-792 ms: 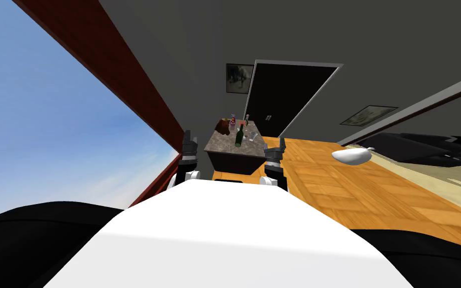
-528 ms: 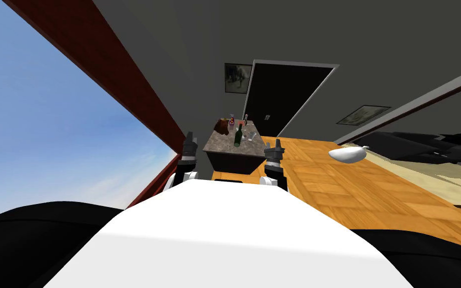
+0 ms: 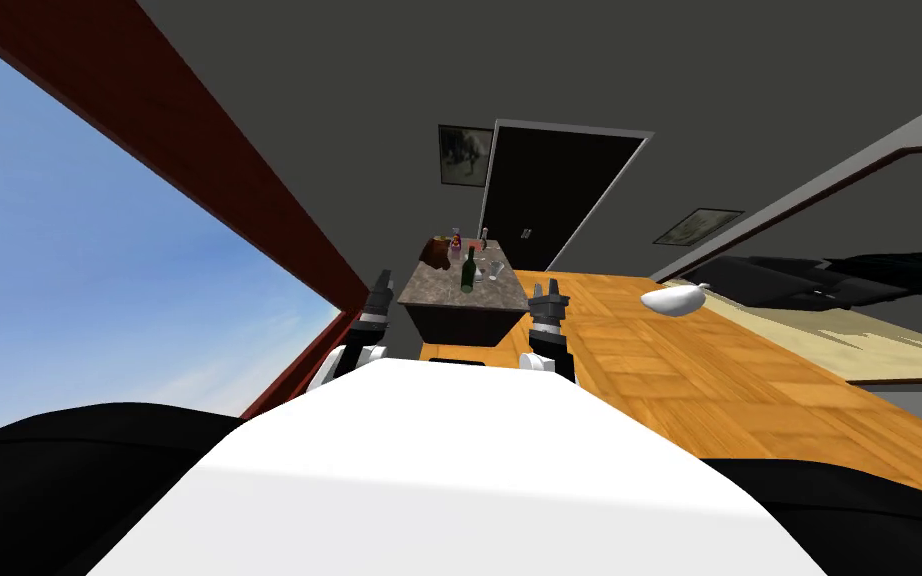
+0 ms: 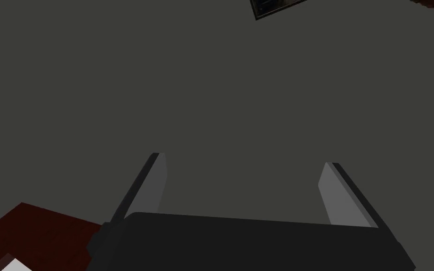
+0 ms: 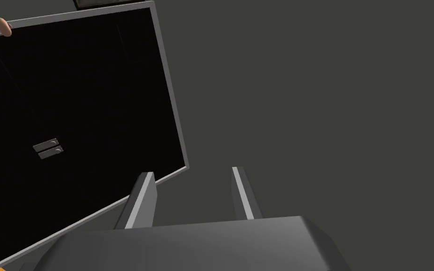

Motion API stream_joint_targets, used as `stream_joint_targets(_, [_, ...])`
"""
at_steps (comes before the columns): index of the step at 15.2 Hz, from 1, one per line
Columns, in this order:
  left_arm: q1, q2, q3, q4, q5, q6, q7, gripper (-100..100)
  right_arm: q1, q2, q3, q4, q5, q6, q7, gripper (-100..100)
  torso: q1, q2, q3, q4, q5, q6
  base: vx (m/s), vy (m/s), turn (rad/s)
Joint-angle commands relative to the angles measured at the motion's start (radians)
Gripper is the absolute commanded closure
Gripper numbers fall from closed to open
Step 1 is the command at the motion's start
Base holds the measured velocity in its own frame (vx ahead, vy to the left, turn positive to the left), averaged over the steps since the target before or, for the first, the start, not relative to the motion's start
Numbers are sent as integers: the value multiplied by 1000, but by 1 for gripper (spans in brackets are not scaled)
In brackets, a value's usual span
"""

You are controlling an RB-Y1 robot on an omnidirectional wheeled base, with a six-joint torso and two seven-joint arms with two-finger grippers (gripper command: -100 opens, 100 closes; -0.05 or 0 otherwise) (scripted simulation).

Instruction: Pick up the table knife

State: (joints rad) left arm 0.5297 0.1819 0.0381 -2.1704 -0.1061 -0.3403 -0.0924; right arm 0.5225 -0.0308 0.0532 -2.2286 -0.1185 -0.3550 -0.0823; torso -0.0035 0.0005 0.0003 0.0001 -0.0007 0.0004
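Ahead of me, a stone-topped table (image 3: pixel 446 291) carries a green bottle (image 3: pixel 468 272) and things too small to tell; I cannot pick out the table knife there. My left gripper (image 4: pixel 244 160) and right gripper (image 5: pixel 190 171) are empty, fingers parted.

Stone-topped table (image 3: pixel 449 292) with green bottle (image 3: pixel 468 272)

The head view is rolled and taken through a very wide lens, so the straight edges of the window (image 3: pixel 99 230) and wall (image 3: pixel 569 70) splay toward the corners. My own white body is the brightest area. The wall renders a dim, flat dark grey. The wood floor (image 3: pixel 709 370) and tabletop (image 3: pixel 454 292) are evenly lit. Edges are crisp. In its wrist view, the jaws of the left gripper (image 4: pixel 243 159) show pale faces and dark outer edges.
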Motion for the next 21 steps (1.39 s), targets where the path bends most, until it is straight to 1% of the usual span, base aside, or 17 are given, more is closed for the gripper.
stream_joint_targets(1, [2,28,8,9,-3,13,0,-100,0,0,0,0,0,0,0,0,0,0,0,0,0,0,0,-58,-107])
stream_joint_targets(2, [4,63,18,24,-7,29,-1,-100,0,0,0,0,0,0,0,0,0,0,0,0,0,0,-5,-59,-146])
stream_joint_targets(3, [4,63,18,24,-7,29,-1,-100,0,0,0,0,0,0,0,0,0,0,0,0,0,0,-7,-55,-120])
stream_joint_targets(4, [7,99,29,40,-10,45,-2,-100,0,0,0,0,0,0,0,0,0,0,0,0,0,0,1,-65,-145])
stream_joint_targets(5, [7,99,29,40,-10,45,-2,-100,0,0,0,0,0,0,0,0,-1,0,0,0,0,0,6,-62,-110])
stream_joint_targets(6, [9,135,39,57,-14,64,-3,-100,0,0,0,0,0,0,0,0,-1,0,0,0,0,0,0,-76,-140])
stream_joint_targets(10, [15,208,60,93,-19,104,-5,-100,0,0,0,0,0,0,0,0,-3,0,0,0,-1,0,4,-95,-187])
stream_joint_targets(11, [18,237,69,113,-20,125,-5,-100,0,0,0,0,0,0,0,0,-3,-1,0,0,-1,0,12,-78,-152])
stream_joint_targets(12, [18,246,69,113,-20,125,-5,-100,0,0,0,0,0,0,0,0,-2,-1,0,0,-1,0,10,-69,-129])
stream_joint_targets(13, [22,278,77,133,-21,148,-6,-100,0,0,0,0,0,0,0,0,-2,-1,0,0,-1,0,15,-80,-182])
stream_joint_targets(14, [22,284,77,133,-21,148,-6,-100,0,0,0,0,0,0,0,0,-2,-1,-1,0,-1,0,20,-76,-156])
stream_joint_targets(15, [26,319,85,154,-21,172,-6,-100,0,0,0,0,0,0,0,0,-2,-1,-1,0,-1,0,18,-72,-184])
stream_joint_targets(16, [26,322,85,154,-21,172,-6,-100,0,0,0,0,0,0,0,0,-2,-1,-1,0,0,0,17,-72,-158])
stream_joint_targets(18, [30,362,91,175,-19,197,-5,-100,0,0,0,0,0,0,0,0,-2,-1,-1,0,-1,0,19,-85,-176])
stream_joint_targets(19, [34,393,95,196,-17,222,-5,-100,0,0,0,0,0,0,0,0,-2,-1,-1,0,-1,0,28,-81,-176])
stream_joint_targets(20, [34,402,95,196,-17,222,-5,-100,0,0,0,0,0,0,0,0,-2,-1,-1,0,-1,0,35,-76,-146])
stream_joint_targets(21, [38,438,98,218,-13,248,-4,-100,0,0,0,0,0,0,0,0,-2,-2,-1,0,-1,0,43,-83,-195])
